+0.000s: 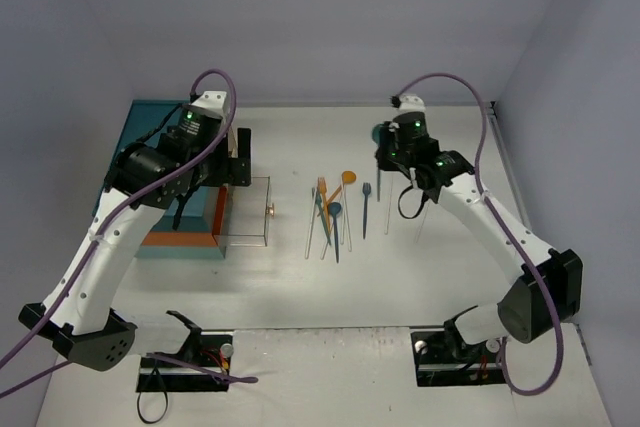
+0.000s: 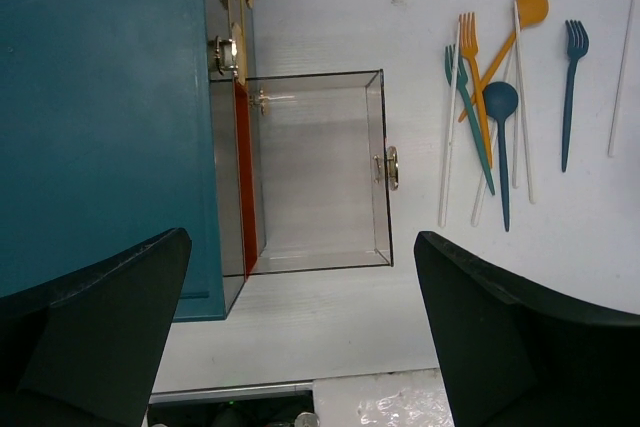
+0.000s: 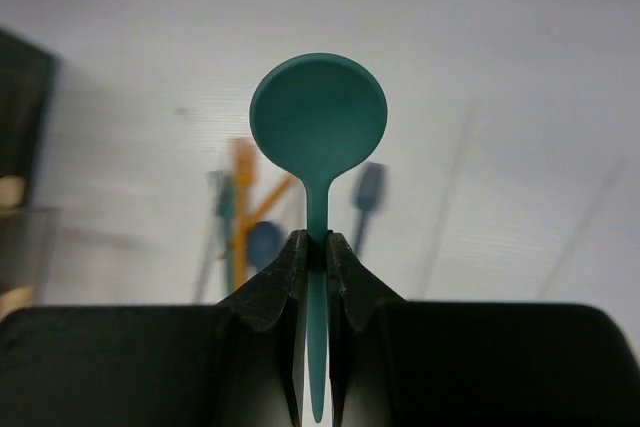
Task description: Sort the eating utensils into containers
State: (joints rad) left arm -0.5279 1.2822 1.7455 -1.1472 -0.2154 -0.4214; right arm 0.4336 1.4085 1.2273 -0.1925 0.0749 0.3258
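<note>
My right gripper (image 3: 317,247) is shut on the handle of a teal spoon (image 3: 318,112) and holds it above the table, bowl pointing away; it also shows in the top view, right gripper (image 1: 388,152) with the teal spoon (image 1: 381,134). Loose utensils lie mid-table: orange fork (image 2: 468,37), orange spoon (image 2: 530,5), blue spoon (image 2: 500,102), blue fork (image 2: 575,42), teal fork (image 2: 455,67) and pale chopsticks (image 2: 448,147). My left gripper (image 2: 300,337) hangs open over the teal chest (image 2: 100,97), near its pulled-out clear drawer (image 2: 315,177), which looks empty.
The chest (image 1: 150,137) stands at the table's left, with an orange lower band and gold handles (image 2: 390,167) on its front. The open drawer (image 1: 248,212) juts right toward the utensil pile (image 1: 335,209). Walls close in the table at the back and right.
</note>
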